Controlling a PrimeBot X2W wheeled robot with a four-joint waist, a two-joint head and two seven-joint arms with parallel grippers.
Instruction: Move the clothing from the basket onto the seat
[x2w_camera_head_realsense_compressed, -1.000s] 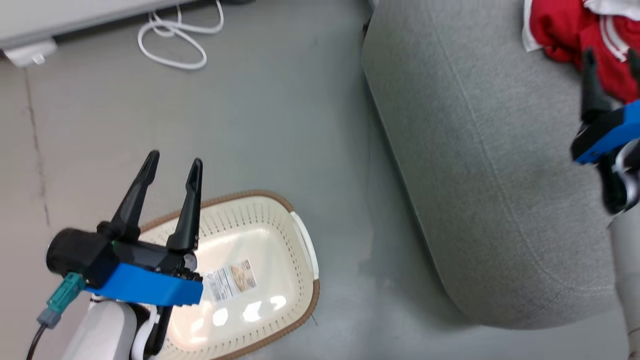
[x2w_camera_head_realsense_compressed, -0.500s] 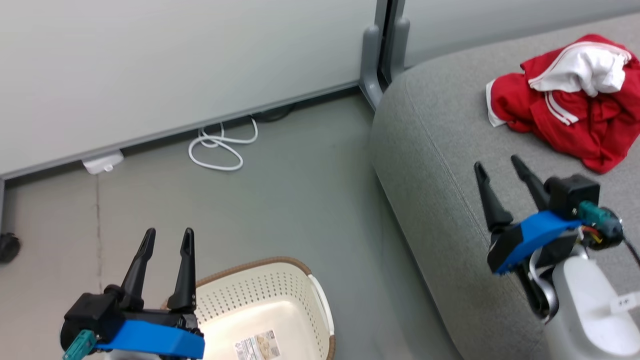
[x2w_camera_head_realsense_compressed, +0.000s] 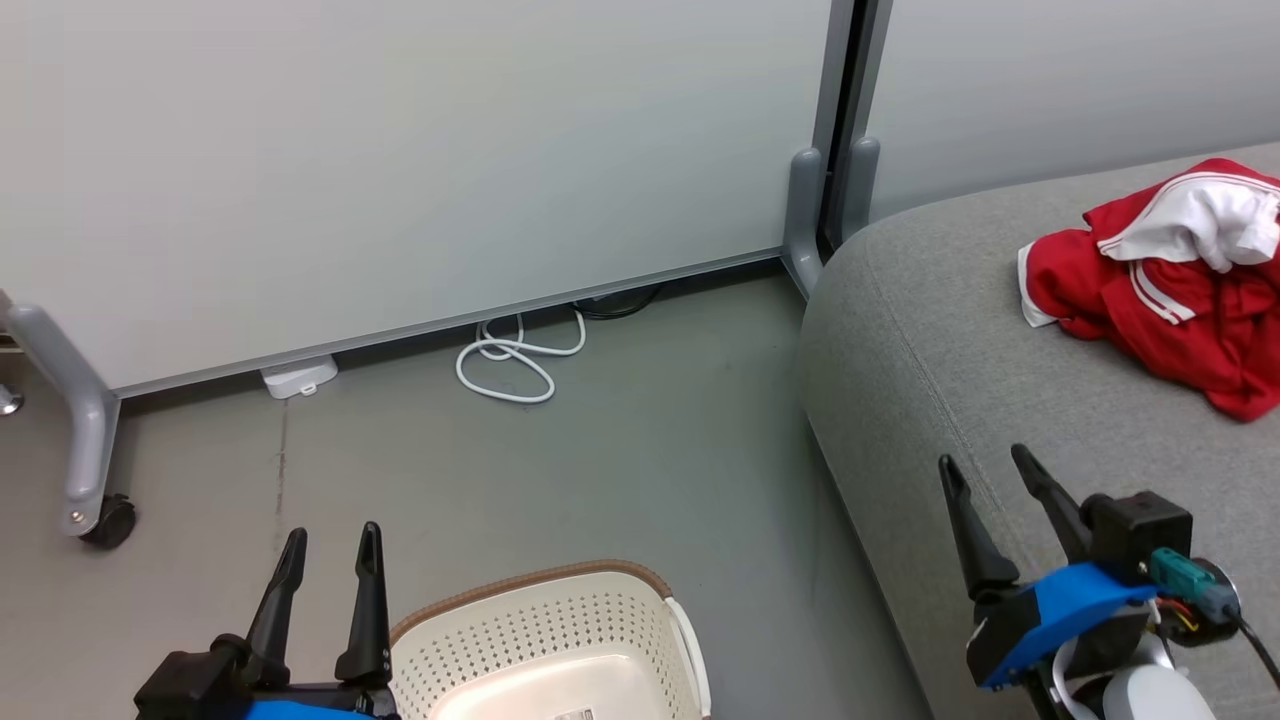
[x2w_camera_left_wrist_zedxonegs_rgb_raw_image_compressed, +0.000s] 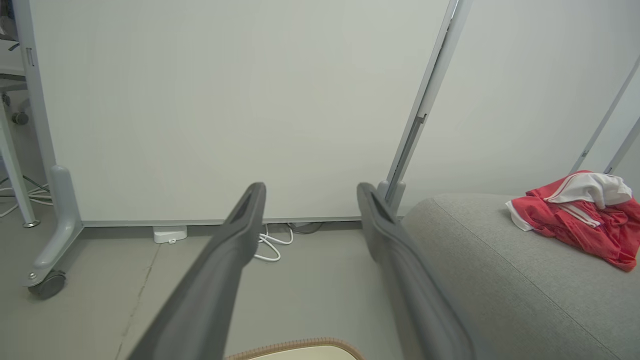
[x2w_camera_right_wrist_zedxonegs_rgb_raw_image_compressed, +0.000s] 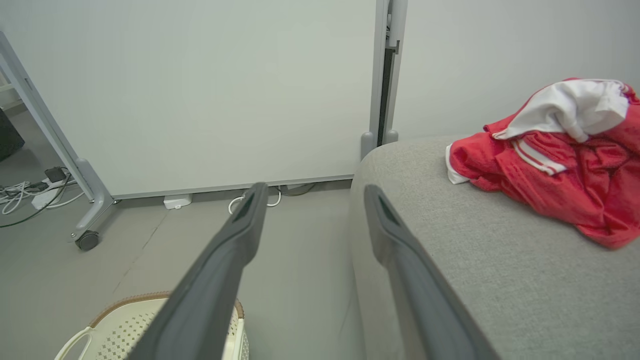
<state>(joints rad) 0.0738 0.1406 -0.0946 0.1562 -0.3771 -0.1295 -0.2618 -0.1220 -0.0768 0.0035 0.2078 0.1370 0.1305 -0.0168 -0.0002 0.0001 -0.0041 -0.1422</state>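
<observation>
My left gripper (x2w_camera_head_realsense_compressed: 333, 535) spread beside cream perforated plastic basket (x2w_camera_head_realsense_compressed: 560, 620); right gripper (x2w_camera_head_realsense_compressed: 982, 460) spread, red-and-white fabric clothing (x2w_camera_head_realsense_compressed: 1170, 310) ahead on grey upholstered seat (x2w_camera_head_realsense_compressed: 930, 330).

White cable (x2w_camera_head_realsense_compressed: 512, 360) – wheeled partition (x2w_camera_head_realsense_compressed: 400, 170)

Bright even indoor light, soft faint shadows, sharp frames (wrist views bowed at edges)
</observation>
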